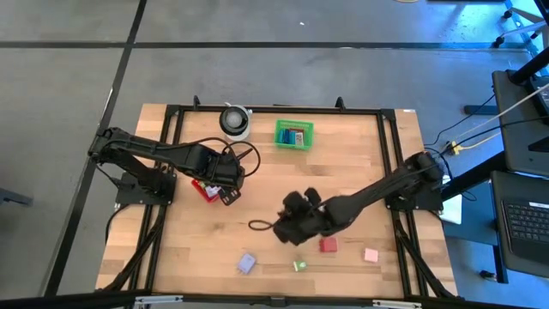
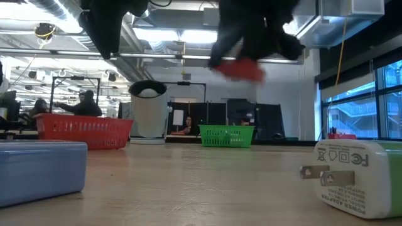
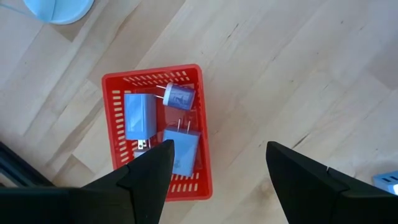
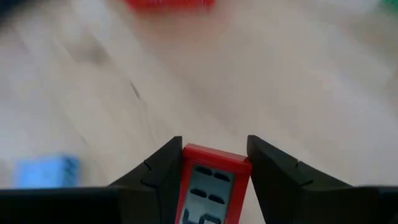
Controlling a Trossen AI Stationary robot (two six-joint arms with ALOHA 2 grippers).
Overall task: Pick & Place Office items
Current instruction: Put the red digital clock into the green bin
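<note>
My right gripper (image 4: pixel 214 155) hangs above the table's middle (image 1: pixel 287 227), shut on a small red block with a grey display (image 4: pixel 212 183); the low view shows that block (image 2: pixel 242 68) high off the wood. My left gripper (image 3: pixel 217 155) is open above the red mesh basket (image 3: pixel 155 140), which holds at least four lavender-blue plug adapters (image 3: pixel 180 149). A lavender piece (image 1: pixel 247 263), a green piece (image 1: pixel 299 265), a red piece (image 1: pixel 328 245) and a pink piece (image 1: pixel 371 255) lie flat near the table's near edge. The green basket (image 1: pixel 293 133) at the far side holds several pieces. My right gripper pinches the red block between its two fingers, one finger on each long side (image 4: pixel 186 171). The block's display face is turned toward the wrist camera. It is lifted clear of the table.
A white cylinder with a dark top (image 1: pixel 235 122) stands at the far edge beside the green basket. A black cord loop (image 1: pixel 257 226) lies left of my right gripper. In the low view a blue block (image 2: pixel 41 169) and a white plug adapter (image 2: pixel 361 176) lie close to the camera.
</note>
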